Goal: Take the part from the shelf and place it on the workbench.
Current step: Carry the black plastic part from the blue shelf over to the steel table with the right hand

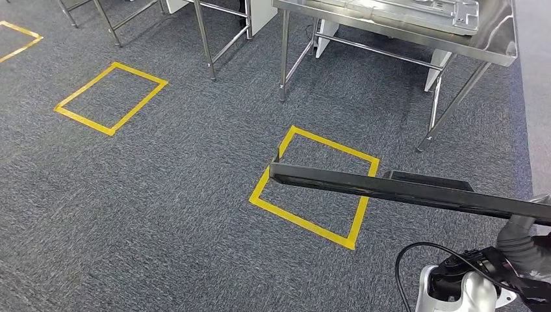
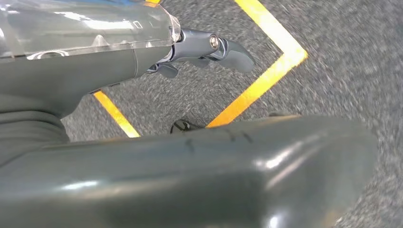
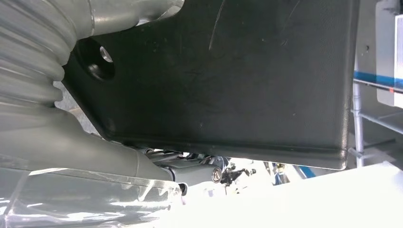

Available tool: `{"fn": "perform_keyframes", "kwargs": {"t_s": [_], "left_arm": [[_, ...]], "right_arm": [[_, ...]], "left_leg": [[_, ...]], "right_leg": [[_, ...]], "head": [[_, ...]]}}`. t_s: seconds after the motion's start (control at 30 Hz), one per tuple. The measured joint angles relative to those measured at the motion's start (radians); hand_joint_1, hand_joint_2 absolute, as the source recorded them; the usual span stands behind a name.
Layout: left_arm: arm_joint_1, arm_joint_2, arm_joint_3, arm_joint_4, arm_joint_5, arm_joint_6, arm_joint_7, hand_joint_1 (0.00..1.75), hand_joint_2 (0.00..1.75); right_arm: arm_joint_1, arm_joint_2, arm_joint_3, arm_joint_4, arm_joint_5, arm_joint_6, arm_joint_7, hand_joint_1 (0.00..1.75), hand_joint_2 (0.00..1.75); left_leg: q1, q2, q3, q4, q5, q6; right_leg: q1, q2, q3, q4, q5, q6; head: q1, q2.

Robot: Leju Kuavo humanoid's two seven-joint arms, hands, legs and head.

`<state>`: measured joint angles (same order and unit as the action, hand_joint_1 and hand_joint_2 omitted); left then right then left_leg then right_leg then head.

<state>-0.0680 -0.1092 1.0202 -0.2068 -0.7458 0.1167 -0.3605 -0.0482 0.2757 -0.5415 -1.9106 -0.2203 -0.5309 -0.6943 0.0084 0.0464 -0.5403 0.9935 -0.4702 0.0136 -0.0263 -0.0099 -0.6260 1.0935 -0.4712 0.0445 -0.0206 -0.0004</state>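
**Black part held close before the right wrist camera**

A flat black part (image 3: 228, 76) with a faintly textured, lightly scratched surface spreads across most of the frame. A round hole (image 3: 102, 64) sits near one of its corners. The right robot hand (image 3: 85, 156) grips it along one edge: the grey ribbed cover and thick grey thumb press against the panel, with metal finger parts just past the edge. Beyond the part stand a metal shelf frame (image 3: 359, 118) and a blue stripe.
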Motion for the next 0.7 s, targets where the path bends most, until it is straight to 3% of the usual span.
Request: {"fn": "perform_keyframes", "kwargs": {"t_s": [0.07,0.13,0.2,0.27,0.33,0.37,0.4,0.47,0.53,0.6,0.7], "left_arm": [[-0.004,0.000,0.001,0.000,0.000,-0.006,-0.005,0.00,0.00],[-0.007,0.000,0.005,0.000,0.001,-0.014,-0.008,0.00,0.00],[-0.007,0.000,0.009,0.000,0.002,-0.020,-0.011,0.00,0.00],[-0.006,0.001,0.013,0.000,0.001,-0.025,-0.014,0.00,0.00],[-0.002,0.001,0.015,0.000,-0.003,-0.028,-0.015,0.00,0.00],[0.001,0.001,0.016,0.000,-0.006,-0.029,-0.015,0.00,0.00],[0.003,0.001,0.016,0.000,-0.009,-0.030,-0.015,0.00,0.00],[0.005,0.002,0.016,0.000,-0.013,-0.030,-0.016,0.00,0.00],[0.004,0.003,0.016,0.000,-0.017,-0.031,-0.016,0.00,0.00],[0.002,0.004,0.017,0.000,-0.018,-0.032,-0.017,0.00,0.00],[0.005,0.004,0.017,0.000,-0.020,-0.033,-0.018,0.00,0.00]], "right_arm": [[0.000,0.001,0.004,0.001,0.034,-0.027,0.000,1.75,1.75],[0.001,-0.001,0.021,-0.001,0.092,-0.058,0.000,1.75,1.75],[0.002,-0.004,0.048,-0.005,0.148,-0.079,0.000,1.75,1.75],[0.002,-0.006,0.079,-0.009,0.180,-0.103,-0.001,1.75,1.75],[0.009,-0.014,0.118,-0.011,0.203,-0.132,-0.001,1.75,1.75],[0.014,-0.019,0.143,-0.014,0.216,-0.145,-0.001,1.75,1.75],[0.019,-0.024,0.167,-0.017,0.228,-0.152,-0.001,1.75,1.75],[0.026,-0.033,0.214,-0.024,0.250,-0.157,-0.001,1.75,1.75],[0.030,-0.041,0.251,-0.031,0.260,-0.158,-0.001,1.75,1.75],[0.031,-0.047,0.276,-0.036,0.265,-0.158,-0.001,1.75,1.75],[0.031,-0.058,0.304,-0.040,0.273,-0.158,-0.001,1.75,1.75]], "left_leg": [[-0.003,0.005,0.001,0.003,-0.005,-0.010],[-0.004,0.008,0.004,0.003,-0.006,-0.021],[-0.001,-0.004,-0.002,0.021,-0.020,-0.032],[0.003,-0.027,-0.046,0.115,-0.069,-0.040],[0.003,-0.037,-0.121,0.259,-0.125,-0.042],[0.003,-0.037,-0.148,0.304,-0.132,-0.042],[0.003,-0.037,-0.158,0.313,-0.119,-0.041],[0.003,-0.039,-0.119,0.212,-0.042,-0.035],[0.000,-0.043,-0.057,0.079,0.009,-0.025],[-0.004,-0.046,-0.032,0.024,0.005,-0.015],[-0.004,-0.045,-0.016,0.009,-0.005,0.002]], "right_leg": [[0.005,-0.005,0.038,-0.069,0.015,-0.013],[0.008,0.000,0.037,-0.072,0.013,-0.027],[0.006,0.004,0.040,-0.077,0.013,-0.041],[0.004,0.006,0.046,-0.082,0.009,-0.056],[0.008,0.010,0.050,-0.081,0.003,-0.065],[0.010,0.013,0.054,-0.081,-0.001,-0.066],[0.011,0.018,0.059,-0.080,-0.005,-0.066],[0.012,0.026,0.075,-0.078,-0.015,-0.063],[0.014,0.031,0.089,-0.077,-0.028,-0.054],[0.016,0.034,0.094,-0.077,-0.035,-0.041],[0.013,0.030,0.095,-0.059,-0.039,-0.023]], "head": [[0.000,0.000],[0.000,0.000],[0.000,0.000],[0.000,0.000],[0.000,0.000],[0.000,0.000],[0.000,0.000],[0.000,0.000],[0.000,0.000],[0.000,0.000],[0.000,0.000]]}}
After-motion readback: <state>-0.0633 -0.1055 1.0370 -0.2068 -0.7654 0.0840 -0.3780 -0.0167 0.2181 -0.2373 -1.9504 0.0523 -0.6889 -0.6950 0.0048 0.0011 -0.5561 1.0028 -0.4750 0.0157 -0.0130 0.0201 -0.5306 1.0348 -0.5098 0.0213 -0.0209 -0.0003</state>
